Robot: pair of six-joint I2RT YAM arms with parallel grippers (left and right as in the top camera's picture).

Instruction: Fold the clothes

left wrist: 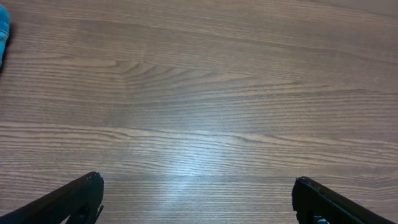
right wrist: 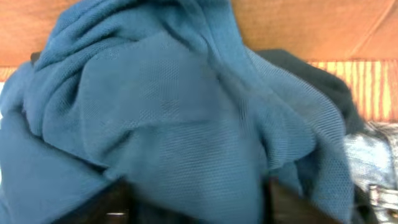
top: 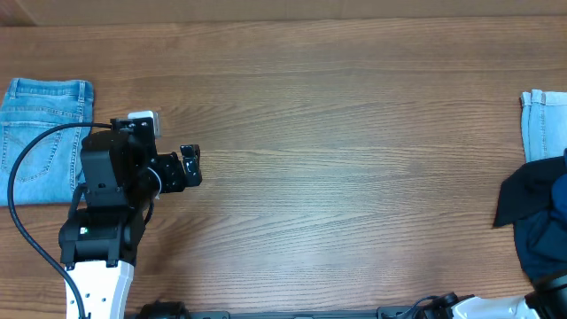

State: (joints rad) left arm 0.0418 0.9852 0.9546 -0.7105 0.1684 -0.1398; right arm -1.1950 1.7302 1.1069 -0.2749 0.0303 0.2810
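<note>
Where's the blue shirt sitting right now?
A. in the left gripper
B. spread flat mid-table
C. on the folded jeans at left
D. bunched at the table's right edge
D: the overhead view shows the shirt crumpled at the right edge, while the left gripper is open over the table with nothing in it.

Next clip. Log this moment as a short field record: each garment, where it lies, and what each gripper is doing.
jeans: folded, far left of table
second denim piece: right edge, partly out of view
blue shirt: crumpled heap at right edge, not yet folded
left gripper: open, above bare wood, holding nothing
right gripper: a finger on each side of the blue shirt's bunched fabric; grip unclear
</note>
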